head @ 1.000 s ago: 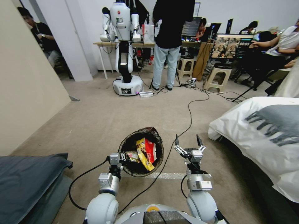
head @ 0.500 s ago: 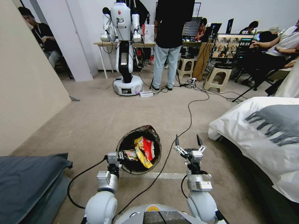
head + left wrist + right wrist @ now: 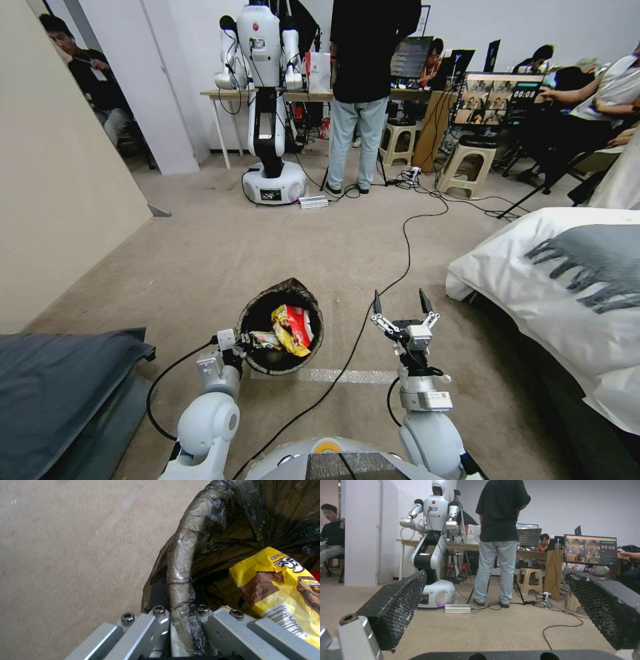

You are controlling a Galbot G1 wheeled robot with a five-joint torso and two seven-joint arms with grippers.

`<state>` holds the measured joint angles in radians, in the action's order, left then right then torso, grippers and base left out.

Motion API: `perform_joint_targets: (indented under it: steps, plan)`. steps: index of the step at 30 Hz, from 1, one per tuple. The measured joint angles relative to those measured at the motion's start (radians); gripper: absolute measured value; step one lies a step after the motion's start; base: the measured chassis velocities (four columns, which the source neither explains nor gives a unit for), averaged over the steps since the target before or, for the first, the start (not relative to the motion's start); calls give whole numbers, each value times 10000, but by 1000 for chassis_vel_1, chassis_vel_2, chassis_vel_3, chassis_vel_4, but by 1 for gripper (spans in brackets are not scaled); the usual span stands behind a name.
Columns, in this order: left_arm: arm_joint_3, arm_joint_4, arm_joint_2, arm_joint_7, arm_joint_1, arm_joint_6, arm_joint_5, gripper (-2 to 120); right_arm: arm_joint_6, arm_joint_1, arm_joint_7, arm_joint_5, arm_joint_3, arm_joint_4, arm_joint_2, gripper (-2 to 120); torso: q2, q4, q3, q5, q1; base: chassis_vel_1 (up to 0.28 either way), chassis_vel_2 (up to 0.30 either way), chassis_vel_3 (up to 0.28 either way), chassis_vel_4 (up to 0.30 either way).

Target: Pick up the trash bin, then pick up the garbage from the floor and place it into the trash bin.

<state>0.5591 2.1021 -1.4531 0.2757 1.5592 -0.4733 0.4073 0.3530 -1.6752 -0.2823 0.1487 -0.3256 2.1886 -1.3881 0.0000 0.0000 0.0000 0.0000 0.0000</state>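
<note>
Left gripper (image 3: 233,341), low and left of centre in the head view, is clamped on the near rim of the trash bin (image 3: 253,320); the left wrist view shows its jaws pinching the black liner folded over that rim (image 3: 180,580). Compared with a second ago, the bin and the left arm have shifted toward the lower left of the frame and the bin appears smaller, while the background is unchanged: the arm, not the camera, has moved, carrying the bin away from the centre line. The bin's contents travelled with it: a yellow snack wrapper (image 3: 285,328) and a red-and-white carton (image 3: 303,323) lie inside, with a smaller packet (image 3: 265,341) beside them near the gripped rim. Right gripper (image 3: 398,305), lower centre-right of the head view, hangs with its fingers (image 3: 396,605) spread wide and nothing between them, at the same place as before. No loose litter is visible on the carpet (image 3: 200,253) ahead. Judged from this, the collecting appears largely done, and the bin is being repositioned or set aside.
</note>
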Motion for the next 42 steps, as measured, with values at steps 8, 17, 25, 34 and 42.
perform_joint_targets:
  steps: [8, 17, 25, 34, 42]
  plan:
    - [0, -563, -31, 366, -194, -386, 820, 0, 103, -3, 50, 147, 68, -51, -51, 100, 0, 0, 0, -1, 0, 0, 0, 0, 0]
    - [4, -989, -116, 478, -299, -365, 1227, 0, 190, -15, 72, 163, 133, -127, -60, 100, 1, 5, -2, 11, -1, 0, 0, 0, 0]
    - [8, -1077, -145, 426, -285, -302, 1519, 25, 187, -10, 68, 138, 199, -142, -70, 100, 1, -3, -1, -4, 0, 0, 0, 0, 0]
    - [26, -1105, -174, 392, -289, -134, 1644, 59, 255, -15, 96, 253, 228, -208, -112, 100, -1, -2, 0, -3, 0, 0, 0, 0, 0]
    - [43, -1081, -174, 392, -297, -102, 1691, 61, 260, -17, 115, 261, 221, -209, -112, 100, -2, -1, 0, -3, 0, 0, 0, 0, 0]
